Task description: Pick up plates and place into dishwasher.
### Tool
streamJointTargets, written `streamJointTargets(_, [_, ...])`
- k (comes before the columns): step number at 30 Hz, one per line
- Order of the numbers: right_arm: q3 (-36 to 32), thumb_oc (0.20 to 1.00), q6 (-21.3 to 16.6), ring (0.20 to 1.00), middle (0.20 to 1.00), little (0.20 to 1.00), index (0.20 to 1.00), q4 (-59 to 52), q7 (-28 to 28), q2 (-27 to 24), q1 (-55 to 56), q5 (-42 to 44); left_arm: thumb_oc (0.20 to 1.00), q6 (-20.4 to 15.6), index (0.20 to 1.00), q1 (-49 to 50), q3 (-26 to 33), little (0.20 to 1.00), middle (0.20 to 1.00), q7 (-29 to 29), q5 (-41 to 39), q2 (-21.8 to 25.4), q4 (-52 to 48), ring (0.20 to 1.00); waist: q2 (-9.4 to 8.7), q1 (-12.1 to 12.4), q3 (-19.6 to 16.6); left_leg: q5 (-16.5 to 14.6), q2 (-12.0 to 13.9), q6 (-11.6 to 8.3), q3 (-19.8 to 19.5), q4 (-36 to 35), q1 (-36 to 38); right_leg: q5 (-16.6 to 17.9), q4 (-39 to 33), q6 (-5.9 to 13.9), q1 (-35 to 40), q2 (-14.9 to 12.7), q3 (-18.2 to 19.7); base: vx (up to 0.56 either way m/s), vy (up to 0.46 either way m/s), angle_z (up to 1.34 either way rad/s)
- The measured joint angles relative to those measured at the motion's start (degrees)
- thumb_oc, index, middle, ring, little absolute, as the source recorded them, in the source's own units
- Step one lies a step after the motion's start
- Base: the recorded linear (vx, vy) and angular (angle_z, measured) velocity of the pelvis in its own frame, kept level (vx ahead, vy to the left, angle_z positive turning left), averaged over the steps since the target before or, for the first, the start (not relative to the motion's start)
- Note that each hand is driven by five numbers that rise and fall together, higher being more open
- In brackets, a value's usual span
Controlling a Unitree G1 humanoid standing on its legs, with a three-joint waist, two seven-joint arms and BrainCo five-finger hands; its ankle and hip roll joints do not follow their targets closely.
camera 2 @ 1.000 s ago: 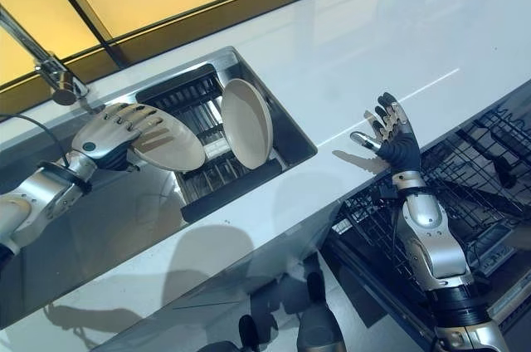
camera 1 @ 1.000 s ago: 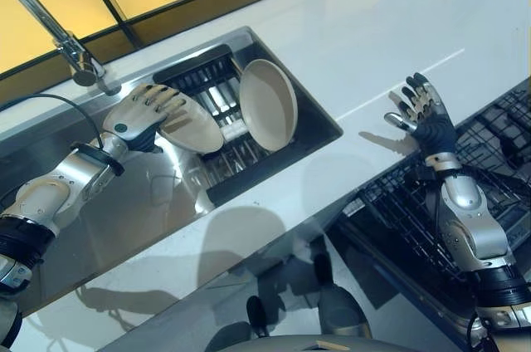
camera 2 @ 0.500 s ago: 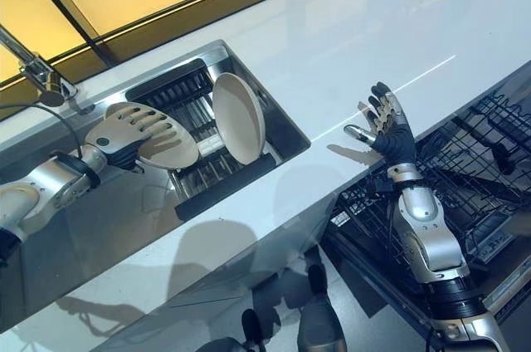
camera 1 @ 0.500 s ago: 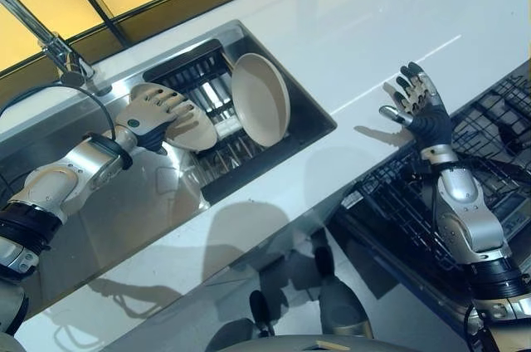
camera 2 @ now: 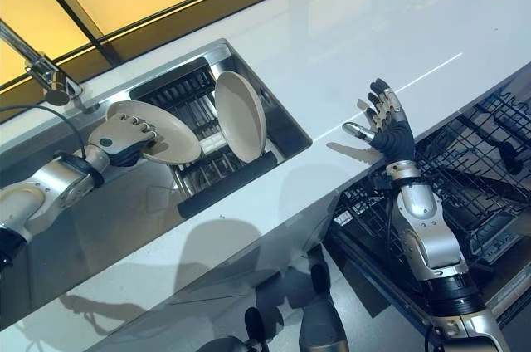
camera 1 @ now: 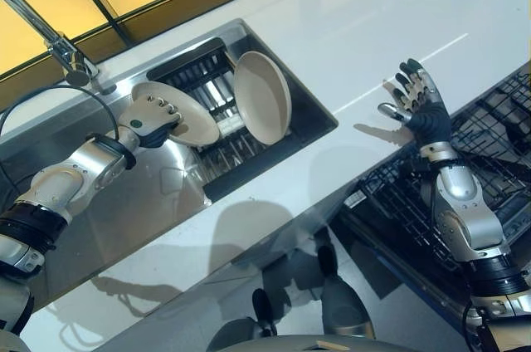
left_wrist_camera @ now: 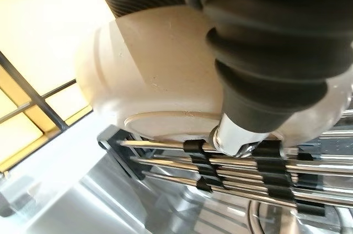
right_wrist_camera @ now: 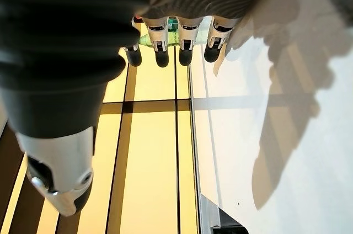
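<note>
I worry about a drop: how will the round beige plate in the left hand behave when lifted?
The round beige plate looks rigid and glazed, so probably slippery and breakable. The left hand curls over just one edge, so it may tilt.

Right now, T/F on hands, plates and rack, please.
1. The left hand has its fingers curled on a plate. True.
2. The right hand holds a plate. False: it is open and holds nothing, above the white counter.
3. A second plate stands on edge in the sink rack. True.
4. Plates already sit in the dishwasher rack. False: none visible there.
</note>
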Motion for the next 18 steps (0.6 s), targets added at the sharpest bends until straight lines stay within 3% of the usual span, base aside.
streamJointTargets(5, [0.0, 1.0, 0.08, 1.0, 1.0, 1.0, 1.0, -0.06, -0.06, 0.01, 0.07, 0.0, 0.2, 1.5, 0.2, -0.04, 0.14, 0.2, 0.2, 2.74, -0.05, -0.99, 2.03, 0.2, 0.09, -0.11, -0.03, 0.07, 0.21, -0.11, -0.03, 0.0, 0.19, 0.43, -0.02, -0.45, 0.24, 0.25, -0.09, 0.0, 0.0, 0.0])
streamJointTargets(12, [-0.06, 1.0, 0.17, 1.0, 1.0, 1.0, 1.0, -0.04, 0.0, 0.0, 0.28, 0.01, 0.2, 4.99, 0.2, 1.6, 1.56, 0.2, 0.2, 11.6, -0.46, -2.93, 4.83, 0.2, 0.07, -0.03, -0.04, 0.08, 0.45, -0.15, -0.28, 0.0, 0.29, 0.45, -0.01, -0.49, 0.5, 0.38, -0.39, -0.02, -0.052, 0.02])
streamJointTargets(18, [-0.55, 1.0, 0.4, 1.0, 1.0, 1.0, 1.0, 0.01, -0.05, 0.07, 2.32, 0.01, 0.2, 7.24, 0.2, 7.54, 10.01, 0.2, 0.2, 22.66, -5.46, -3.13, 4.93, 0.2, -0.28, 0.45, -0.18, -0.02, 0.72, -0.28, -1.23, -0.02, 1.64, 0.34, -0.66, -0.59, 2.62, 0.43, -1.6, -0.02, -0.059, 0.07])
